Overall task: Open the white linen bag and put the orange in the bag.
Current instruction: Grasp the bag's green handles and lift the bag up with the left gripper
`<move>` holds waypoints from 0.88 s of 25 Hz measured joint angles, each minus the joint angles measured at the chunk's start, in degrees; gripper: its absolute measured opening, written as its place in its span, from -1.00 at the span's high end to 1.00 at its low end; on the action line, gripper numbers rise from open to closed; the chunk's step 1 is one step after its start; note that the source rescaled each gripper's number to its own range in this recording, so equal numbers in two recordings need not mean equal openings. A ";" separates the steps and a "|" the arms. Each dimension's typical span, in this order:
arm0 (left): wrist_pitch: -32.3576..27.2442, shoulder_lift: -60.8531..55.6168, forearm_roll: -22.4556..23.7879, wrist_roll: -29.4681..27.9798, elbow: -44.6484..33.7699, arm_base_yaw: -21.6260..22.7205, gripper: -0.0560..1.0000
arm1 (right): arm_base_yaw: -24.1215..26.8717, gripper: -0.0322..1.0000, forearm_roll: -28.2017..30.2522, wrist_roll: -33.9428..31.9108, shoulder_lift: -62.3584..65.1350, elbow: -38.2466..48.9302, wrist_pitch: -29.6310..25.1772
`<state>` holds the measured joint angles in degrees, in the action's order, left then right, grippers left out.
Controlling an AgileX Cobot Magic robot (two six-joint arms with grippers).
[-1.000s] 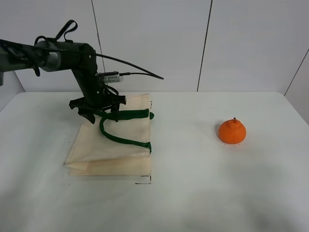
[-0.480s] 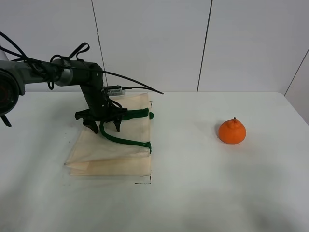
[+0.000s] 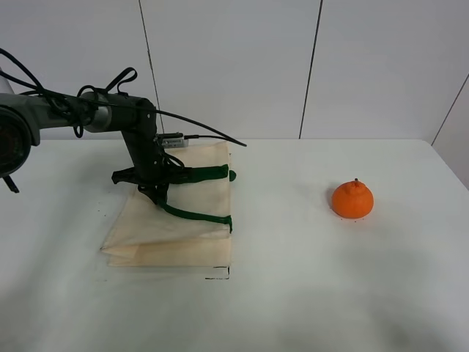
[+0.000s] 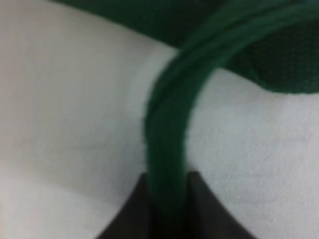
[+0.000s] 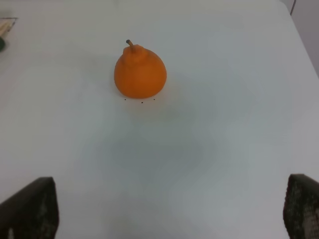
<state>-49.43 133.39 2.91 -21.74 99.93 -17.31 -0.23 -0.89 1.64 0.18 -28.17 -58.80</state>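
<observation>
The white linen bag [image 3: 183, 224] lies flat on the left of the table, its dark green handles [image 3: 198, 174] on top. My left gripper [image 3: 155, 192] is down on the bag's upper part. In the left wrist view its gripper [image 4: 167, 211] is shut on one green handle strap [image 4: 169, 124], with the dark fingers [image 4: 130, 214] tight on both sides over cream fabric [image 4: 70, 99]. The orange [image 3: 352, 199] sits alone at the right, stem up. It also shows in the right wrist view [image 5: 140, 72], well ahead of my right gripper [image 5: 167, 209], which is open and empty.
The white table [image 3: 293, 293] spreads wide between bag and orange. A white panelled wall [image 3: 366, 66] stands behind the far edge. The right arm does not show in the exterior high view. A corner of the bag [image 5: 6, 24] shows at the edge of the right wrist view.
My left gripper has come down onto the bag and its fingers have closed on the green handle strap. The handle loop has shifted slightly. The orange has not moved.
</observation>
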 joint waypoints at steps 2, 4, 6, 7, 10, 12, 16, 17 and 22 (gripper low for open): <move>-0.75 0.00 -0.06 -0.38 0.29 0.00 0.89 | 0.00 -1.00 0.00 0.00 0.00 0.00 0.00; -2.35 -0.06 -0.06 -0.49 1.18 0.00 0.89 | 0.00 -1.00 0.00 0.00 0.00 0.00 0.00; -6.00 -0.51 -0.06 -0.43 3.15 0.00 0.89 | 0.00 -1.00 0.00 0.00 0.00 0.00 0.00; -7.84 -0.89 -0.06 -0.20 4.64 0.00 0.89 | 0.00 -1.00 0.00 0.00 0.00 0.00 0.00; -13.73 -3.47 0.17 1.82 10.29 0.00 0.89 | 0.00 -1.00 0.00 0.00 0.00 0.00 0.00; -17.37 -5.77 0.36 3.25 14.62 0.00 0.89 | 0.00 -1.00 0.00 0.00 0.00 0.00 0.00; -18.68 -10.23 0.36 5.82 24.29 0.00 0.89 | 0.00 -1.00 0.00 0.00 0.00 0.00 0.00; -18.70 -11.29 0.36 6.19 26.51 0.00 0.89 | 0.00 -1.00 0.00 0.00 0.00 0.00 0.00; -18.77 -17.39 0.47 7.59 30.35 0.00 0.89 | 0.00 -1.00 0.00 0.00 -3.07 0.00 0.00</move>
<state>-68.20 116.01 3.38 -14.15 130.28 -17.31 -0.23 -0.89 1.64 -2.89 -28.17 -58.80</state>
